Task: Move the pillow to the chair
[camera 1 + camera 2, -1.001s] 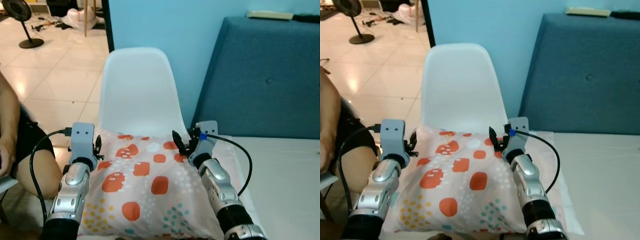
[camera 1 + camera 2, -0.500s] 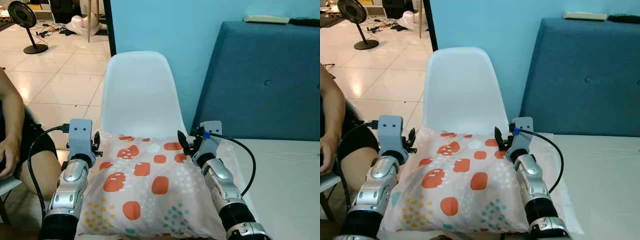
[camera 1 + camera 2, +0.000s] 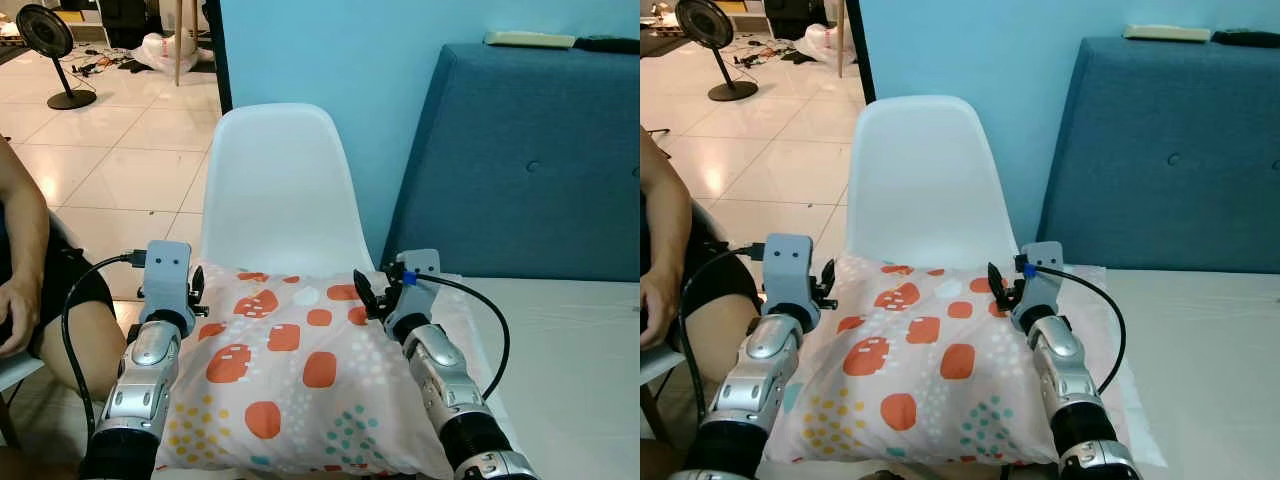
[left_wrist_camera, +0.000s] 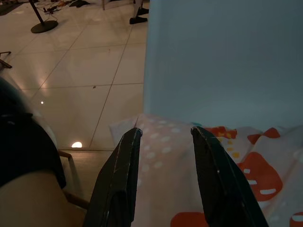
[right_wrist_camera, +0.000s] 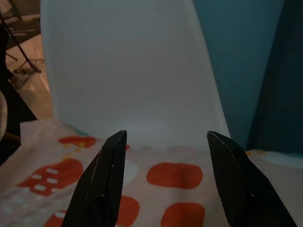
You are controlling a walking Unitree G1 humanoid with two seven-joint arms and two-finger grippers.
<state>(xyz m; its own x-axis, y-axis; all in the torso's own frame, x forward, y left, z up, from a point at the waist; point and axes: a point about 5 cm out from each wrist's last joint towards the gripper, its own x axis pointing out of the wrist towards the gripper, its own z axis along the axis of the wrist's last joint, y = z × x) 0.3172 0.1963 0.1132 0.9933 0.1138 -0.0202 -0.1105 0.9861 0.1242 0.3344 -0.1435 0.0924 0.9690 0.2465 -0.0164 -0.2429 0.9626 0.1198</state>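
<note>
Both pairs of jaws stood apart, with nothing pinched between them: the left gripper (image 4: 163,175) showed its two black fingers (image 4: 118,184) parted narrowly over the pillow's far-left corner, and the right gripper (image 5: 163,177) spread its fingers wider above the far-right part of the cover. From the head views the left gripper (image 3: 194,288) sat at the pillow's (image 3: 300,375) left corner and the right gripper (image 3: 366,296) at its upper right edge, each touching or just above the fabric (which of the two could not be told). The pillow, pale with orange blotches and small clusters of yellow and teal dots, lay flat between the two silver arms with its far edge against the backrest of the white chair (image 3: 280,180), so it appeared to rest on the chair's seat, though the seat itself was hidden beneath it. A black cable looped from each wrist. Just right of the chair stood a dark blue upholstered headboard (image 3: 530,150) above a white mattress (image 3: 580,350), and a light blue wall rose behind the chair. On the robot's left sat a person, an arm and a knee (image 3: 70,330) in view, over pale floor tiles (image 3: 110,150); a black standing fan (image 3: 45,40) stood well apart in the far left corner.
</note>
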